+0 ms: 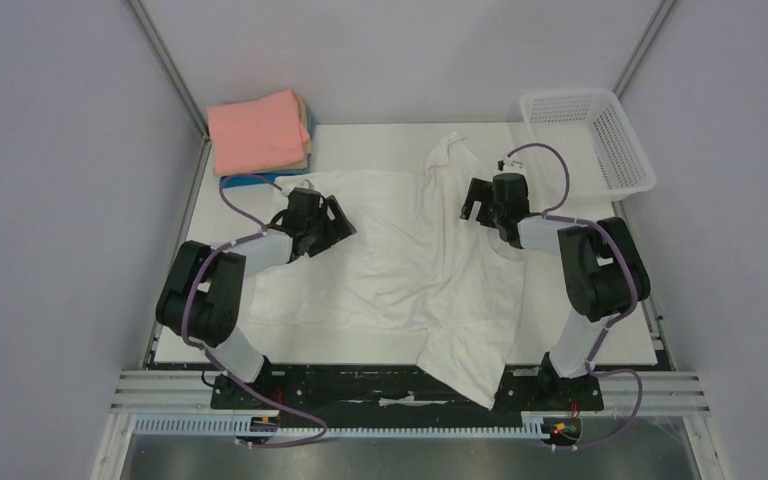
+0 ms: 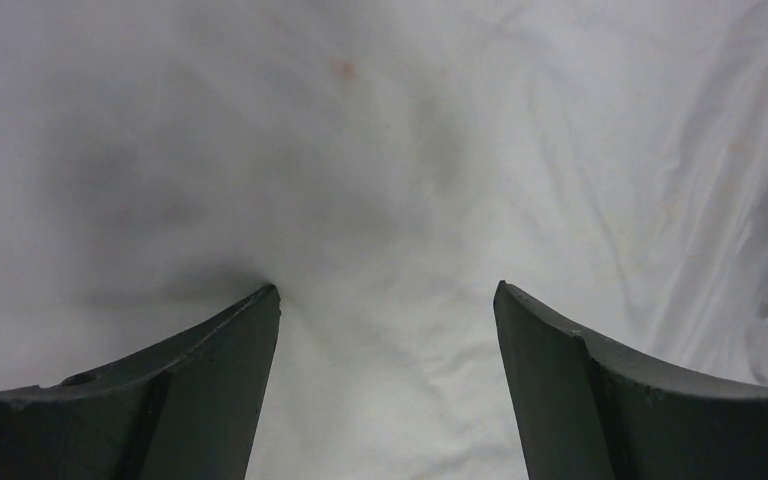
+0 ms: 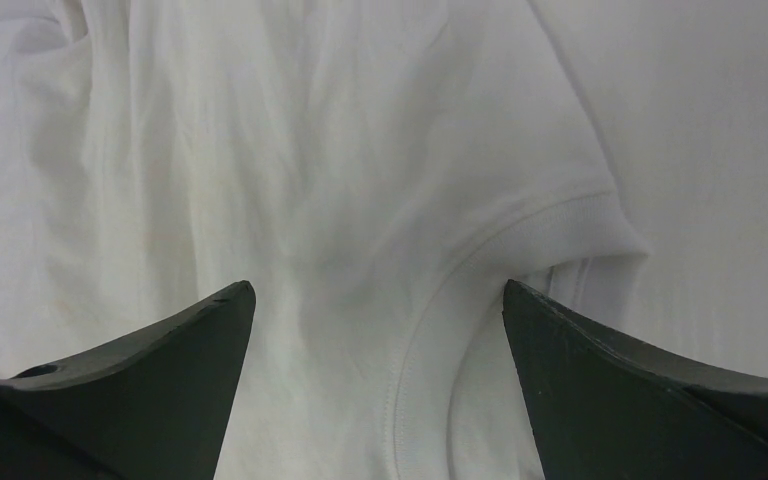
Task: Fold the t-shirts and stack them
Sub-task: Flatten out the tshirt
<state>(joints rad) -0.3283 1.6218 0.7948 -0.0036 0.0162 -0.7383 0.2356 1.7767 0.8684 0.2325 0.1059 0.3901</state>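
Note:
A plain white t-shirt (image 1: 400,260) lies spread and wrinkled across the table, one sleeve reaching the back and one part hanging over the front edge. My left gripper (image 1: 332,222) is open over the shirt's left part; only white cloth (image 2: 380,180) shows between its fingers (image 2: 230,370). My right gripper (image 1: 476,205) is open over the shirt's right side, above the neck hem (image 3: 520,235). Folded shirts are stacked at the back left: salmon-pink (image 1: 256,130) on top, tan and bright blue (image 1: 245,182) edges under it.
A white plastic lattice basket (image 1: 590,135) stands at the back right corner. Grey walls close in the table on three sides. A bare strip of table (image 1: 550,180) lies between the shirt and the basket.

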